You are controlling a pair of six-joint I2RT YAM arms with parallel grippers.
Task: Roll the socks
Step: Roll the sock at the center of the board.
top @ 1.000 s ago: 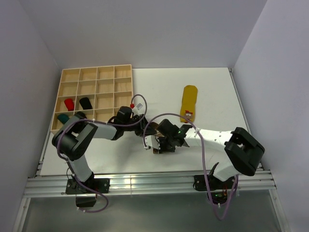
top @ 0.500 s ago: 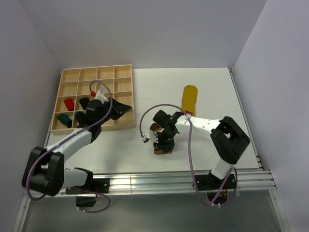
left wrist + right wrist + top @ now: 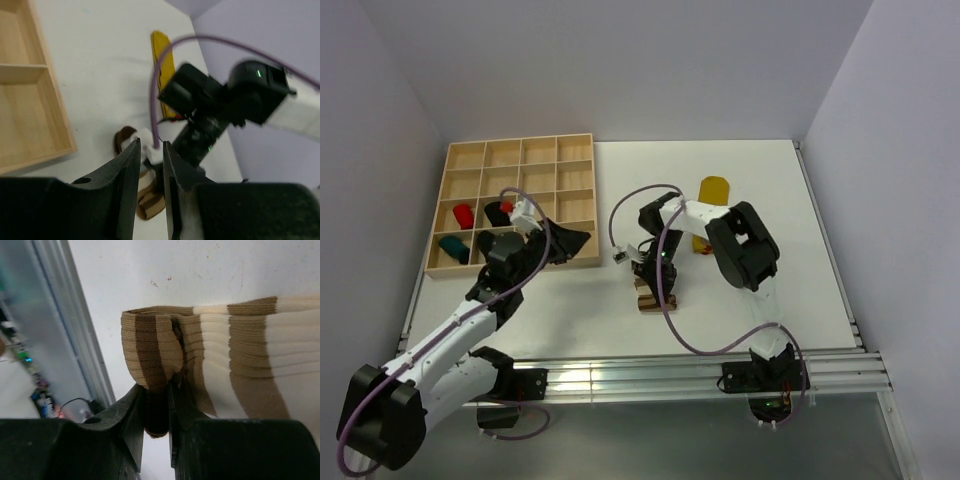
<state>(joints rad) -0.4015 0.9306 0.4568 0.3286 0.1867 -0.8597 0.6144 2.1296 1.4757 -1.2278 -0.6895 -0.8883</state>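
White-and-brown sock (image 3: 240, 365), on counter (image 3: 775, 265): folded brown end clamped in right jaws. Left jaws: narrowly parted, empty, at wooden tray (image 3: 510, 143) edge. Yellow sock (image 3: 713, 190): flat.

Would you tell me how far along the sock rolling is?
Done: red sock roll, black sock roll, teal sock roll in the wooden compartment tray. In hand: right gripper shut on the folded brown end of the white-and-brown striped sock, barely rolled. Remaining: the mustard-yellow sock, lying flat.
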